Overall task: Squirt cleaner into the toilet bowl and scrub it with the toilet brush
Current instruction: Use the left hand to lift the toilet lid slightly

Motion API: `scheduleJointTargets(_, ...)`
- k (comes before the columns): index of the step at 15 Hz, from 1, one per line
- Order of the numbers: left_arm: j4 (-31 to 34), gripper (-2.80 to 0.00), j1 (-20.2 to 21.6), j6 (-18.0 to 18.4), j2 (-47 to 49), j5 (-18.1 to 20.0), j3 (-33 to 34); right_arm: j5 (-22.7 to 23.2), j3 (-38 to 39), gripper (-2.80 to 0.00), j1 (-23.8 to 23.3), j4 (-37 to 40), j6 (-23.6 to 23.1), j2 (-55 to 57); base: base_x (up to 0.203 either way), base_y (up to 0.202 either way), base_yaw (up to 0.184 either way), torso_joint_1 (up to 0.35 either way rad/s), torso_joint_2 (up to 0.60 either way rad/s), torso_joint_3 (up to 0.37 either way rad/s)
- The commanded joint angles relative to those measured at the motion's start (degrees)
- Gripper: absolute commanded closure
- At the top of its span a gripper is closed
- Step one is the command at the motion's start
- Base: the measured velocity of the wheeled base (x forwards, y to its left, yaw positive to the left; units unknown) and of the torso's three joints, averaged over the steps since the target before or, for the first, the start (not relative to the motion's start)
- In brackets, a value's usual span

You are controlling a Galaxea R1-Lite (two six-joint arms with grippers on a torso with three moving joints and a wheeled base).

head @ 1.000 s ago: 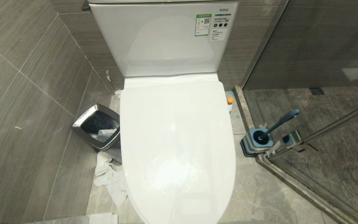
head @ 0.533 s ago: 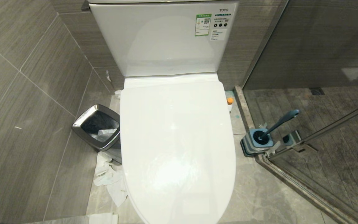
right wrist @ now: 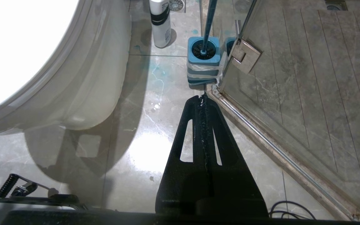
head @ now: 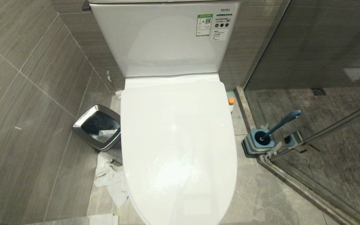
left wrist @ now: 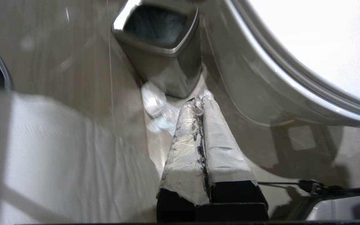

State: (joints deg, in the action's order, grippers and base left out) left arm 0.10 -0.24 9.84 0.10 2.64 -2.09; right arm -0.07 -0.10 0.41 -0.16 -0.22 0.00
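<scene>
No visible change from earlier frame: glossy white toilet lid [head: 177,147] down; left gripper [left wrist: 201,100] and right gripper [right wrist: 203,98] both closed, empty.

White toilet lid [head: 178,140], orange-capped cleaner [head: 231,102], blue-grey striped brush base [head: 255,145].

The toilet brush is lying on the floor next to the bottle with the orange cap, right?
Not lying: the toilet brush stands in its square blue holder on the floor, handle sticking up, as the head view shows. The bottle with the orange cap is nearby, beside the toilet.
</scene>
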Motion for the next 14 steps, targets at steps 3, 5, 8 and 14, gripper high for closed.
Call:
scheduleJointTargets(3, 4.1, 0.0, 0.2, 7.6, 2.6, 6.8, -15.2, 0.0, 0.0, 0.0, 0.0, 0.0, 0.0, 0.0, 0.0, 0.0, 0.0, 0.0, 0.0, 0.0)
scheduleJointTargets(5, 7.3, 0.0, 0.3, 8.6, 8.8, 7.6, -22.1, 0.0, 0.0, 0.0, 0.0, 0.0, 0.0, 0.0, 0.0, 0.0, 0.0, 0.0, 0.0, 0.0)
scheduleJointTargets(8, 7.7, 0.0, 0.3, 9.3, 19.6, 8.2, -30.7, 0.0, 0.0, 0.0, 0.0, 0.0, 0.0, 0.0, 0.0, 0.0, 0.0, 0.0, 0.0, 0.0)
scheduleJointTargets(14, 7.5, 0.0, -1.3, 7.5, 45.6, 10.1, -45.6, 0.0, 0.0, 0.0, 0.0, 0.0, 0.0, 0.0, 0.0, 0.0, 0.0, 0.0, 0.0, 0.0)
